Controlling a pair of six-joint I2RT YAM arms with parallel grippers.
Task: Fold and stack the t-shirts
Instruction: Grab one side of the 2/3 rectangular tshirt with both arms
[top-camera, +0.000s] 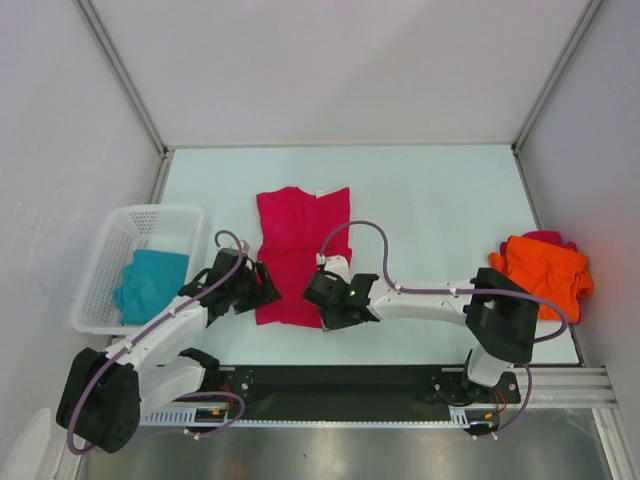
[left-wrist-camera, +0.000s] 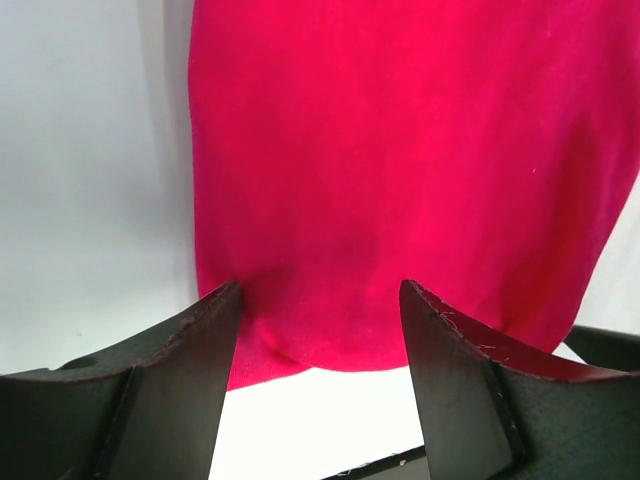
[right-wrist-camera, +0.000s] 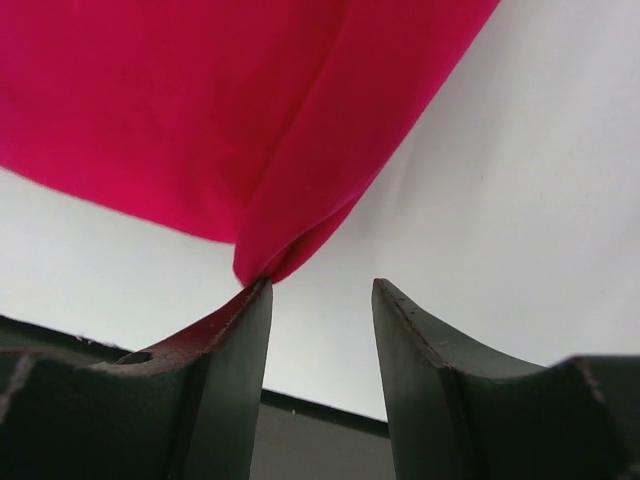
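Crimson-pink t-shirt (top-camera: 295, 250) is lying flat mid-bench (top-camera: 430, 200) as a long narrow strip, collar end away from the arms.

Left claw (left-wrist-camera: 320, 290) is sitting at the shirt's near-left hem with its jaws standing wide apart and gripping nothing. The hem is showing between the two fingers; contact cannot be told.

Right claw (right-wrist-camera: 320, 283) is sitting at the near-right corner, jaws parted, nothing between them — the folded corner is touching the tip of one finger (right-wrist-camera: 225, 340).

Orange t-shirt (top-camera: 542, 275) is lying folded on top of a red one at the bench's right edge. Teal t-shirt (top-camera: 152, 283) is lying inside the white mesh basket (top-camera: 150, 215) at the left.
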